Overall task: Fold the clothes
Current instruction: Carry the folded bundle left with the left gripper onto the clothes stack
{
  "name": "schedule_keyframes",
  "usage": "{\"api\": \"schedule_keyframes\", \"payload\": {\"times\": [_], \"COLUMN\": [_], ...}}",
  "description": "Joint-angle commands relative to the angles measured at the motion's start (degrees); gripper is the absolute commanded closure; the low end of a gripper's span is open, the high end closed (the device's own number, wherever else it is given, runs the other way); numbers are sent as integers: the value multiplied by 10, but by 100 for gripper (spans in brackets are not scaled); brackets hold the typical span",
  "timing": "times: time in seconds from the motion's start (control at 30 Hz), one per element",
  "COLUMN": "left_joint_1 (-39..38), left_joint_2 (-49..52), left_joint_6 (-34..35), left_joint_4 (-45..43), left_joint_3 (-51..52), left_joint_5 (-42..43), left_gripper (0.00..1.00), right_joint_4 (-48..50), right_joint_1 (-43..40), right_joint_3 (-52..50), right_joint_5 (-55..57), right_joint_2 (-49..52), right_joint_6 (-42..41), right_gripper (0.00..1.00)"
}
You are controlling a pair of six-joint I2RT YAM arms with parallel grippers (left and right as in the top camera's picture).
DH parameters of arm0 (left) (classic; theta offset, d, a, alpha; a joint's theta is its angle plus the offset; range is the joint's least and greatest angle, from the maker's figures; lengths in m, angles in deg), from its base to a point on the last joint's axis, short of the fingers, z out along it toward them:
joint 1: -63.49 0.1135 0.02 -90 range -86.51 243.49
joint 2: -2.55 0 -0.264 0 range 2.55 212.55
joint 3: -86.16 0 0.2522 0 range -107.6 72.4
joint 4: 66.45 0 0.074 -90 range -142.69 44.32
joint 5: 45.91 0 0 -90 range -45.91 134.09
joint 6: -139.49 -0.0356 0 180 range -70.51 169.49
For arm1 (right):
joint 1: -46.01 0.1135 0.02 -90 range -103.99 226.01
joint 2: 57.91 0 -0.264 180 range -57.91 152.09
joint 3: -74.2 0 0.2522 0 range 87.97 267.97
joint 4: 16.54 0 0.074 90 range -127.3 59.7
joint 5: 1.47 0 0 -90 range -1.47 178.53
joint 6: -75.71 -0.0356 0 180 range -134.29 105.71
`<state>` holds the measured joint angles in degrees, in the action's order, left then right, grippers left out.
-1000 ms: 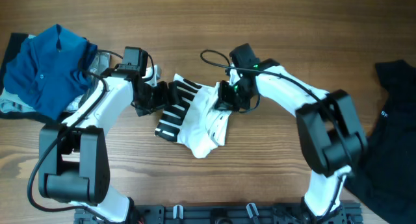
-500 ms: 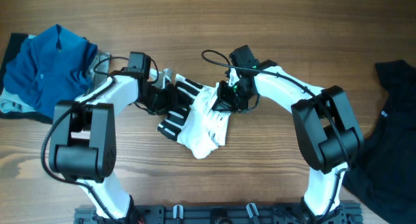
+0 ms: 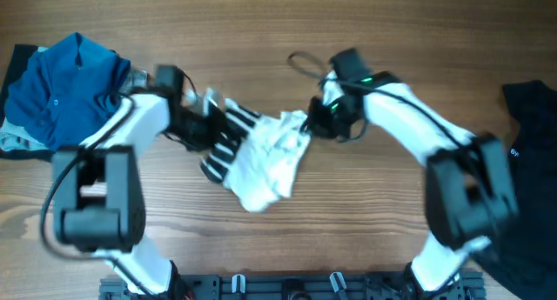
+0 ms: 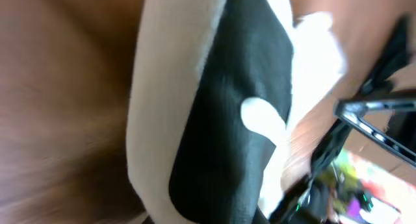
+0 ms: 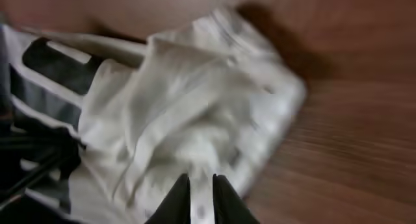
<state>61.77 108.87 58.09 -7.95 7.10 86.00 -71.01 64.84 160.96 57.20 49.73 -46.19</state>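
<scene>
left gripper (image 3: pixel 207 126) went from wide open to clamped on the striped edge of the white shirt (image 3: pixel 265 156). right gripper (image 3: pixel 320 123) kept its hold and lifted, and the shirt stayed crumpled between the two grippers.

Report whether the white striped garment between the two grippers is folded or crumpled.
Crumpled. The white garment sits in a wrinkled heap, its black-striped part skewed toward the left gripper, with no flat, squared edges.

Soft, even light falls on the wooden table (image 3: pixel 261 22), with faint shadows and no glare. The overhead view is motion-smeared across the middle and sharper toward the left and right edges. The left wrist view is partly blurred. The right wrist view is streaked, with a dark shadow behind the white garment (image 5: pixel 195 107).
</scene>
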Motion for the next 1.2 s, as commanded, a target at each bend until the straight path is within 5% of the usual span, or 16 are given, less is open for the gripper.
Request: {"api": "schedule_keyframes", "payload": {"times": [0.0,0.6,0.63,0.67,0.73,1.17], "left_joint_1": [64,420,437,448,462,480], "left_joint_2": [-105,-84,-75,-68,-59,-197], "left_joint_6": [-17,22,22,22,24,11], "left_joint_4": [-30,-261,-277,-289,-296,-91], "left_joint_3": [-75,-98,-98,-98,-98,-156], "left_joint_5": [22,-99,-99,-99,-99,-59], "left_gripper": [96,96,93,68,0,0], "right_joint_4": [0,-45,-50,-54,-59,-52], "right_joint_1": [-32,-37,-37,-37,-37,-37], "right_joint_3": [14,14,14,14,14,14], "right_joint_5": [34,61,61,61,61,104], "right_joint_2": [-110,-166,-166,-166,-166,-191], "right_joint_6": [17,3,3,4,7,73], "right_gripper": [84,84,84,84,84,79]}}
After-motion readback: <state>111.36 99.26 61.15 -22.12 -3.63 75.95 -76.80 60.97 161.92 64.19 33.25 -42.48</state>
